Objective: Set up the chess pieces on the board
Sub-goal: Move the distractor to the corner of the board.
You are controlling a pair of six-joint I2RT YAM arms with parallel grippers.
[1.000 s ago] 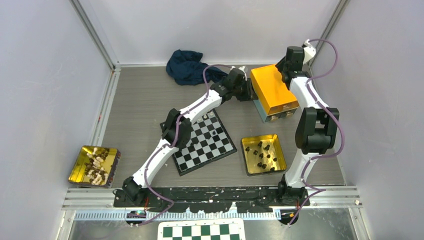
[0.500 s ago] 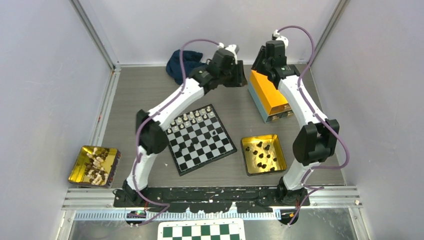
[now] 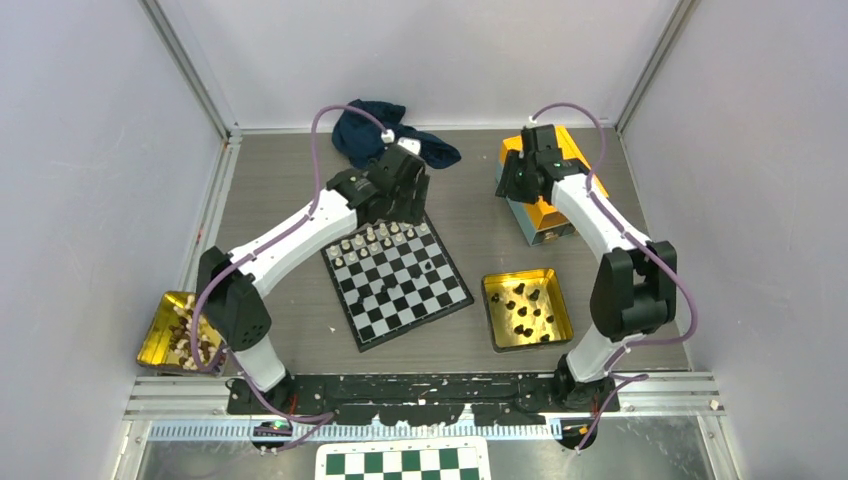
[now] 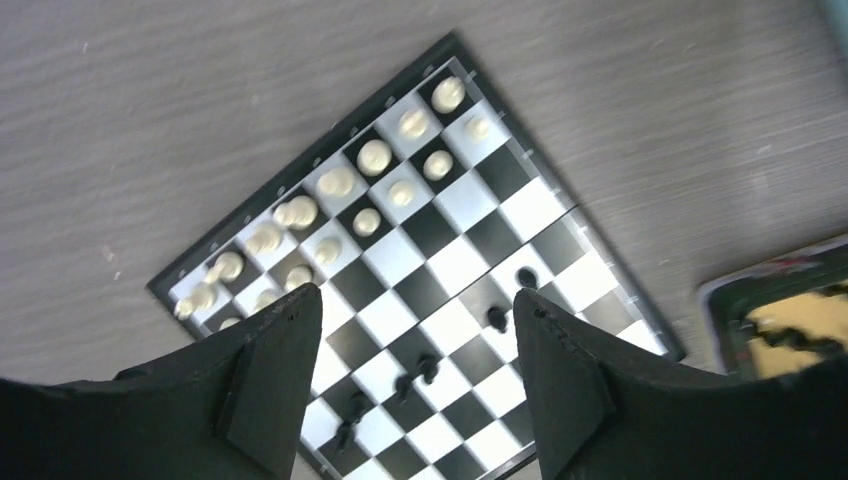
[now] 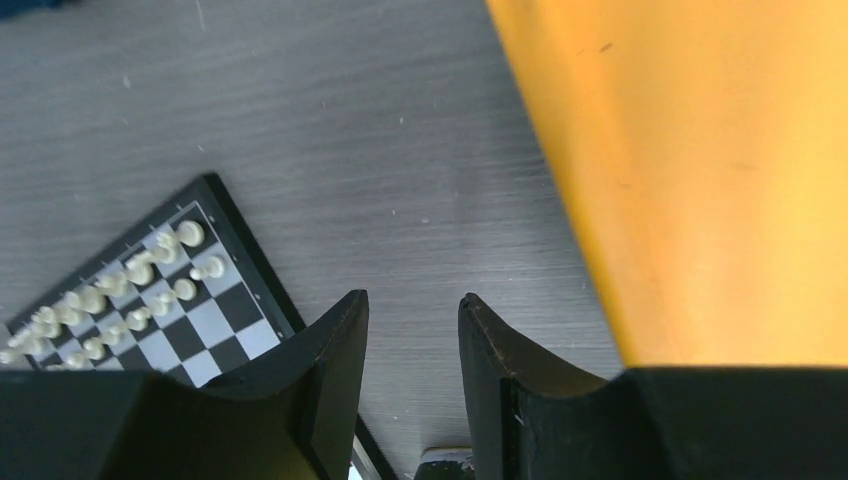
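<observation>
The board (image 3: 449, 293) lies at mid-table, turned at an angle. White chess pieces (image 3: 378, 237) fill its two far rows, and a few black ones (image 3: 428, 267) stand further in. My left gripper (image 3: 404, 196) hovers over the board's far edge. In the left wrist view it (image 4: 415, 300) is open and empty above the board (image 4: 440, 270), the white pieces (image 4: 375, 157) and black pieces (image 4: 497, 318). My right gripper (image 3: 510, 182) hangs beside the orange box; seen from its wrist, it (image 5: 412, 297) is open and empty over bare table, the board (image 5: 215, 320) at lower left.
A gold tray (image 3: 497, 329) of black pieces sits right of the board, and another (image 3: 152, 344) with pale pieces at the near left. The orange box (image 3: 560, 148) on a teal base stands at the far right, a dark blue cloth (image 3: 375, 130) at the back, a green-and-white board (image 3: 403, 462) below the arm bases.
The left arm drew back from the orange box to the board's far edge and its jaws opened. The right gripper swung from the box's far right to its left side.
</observation>
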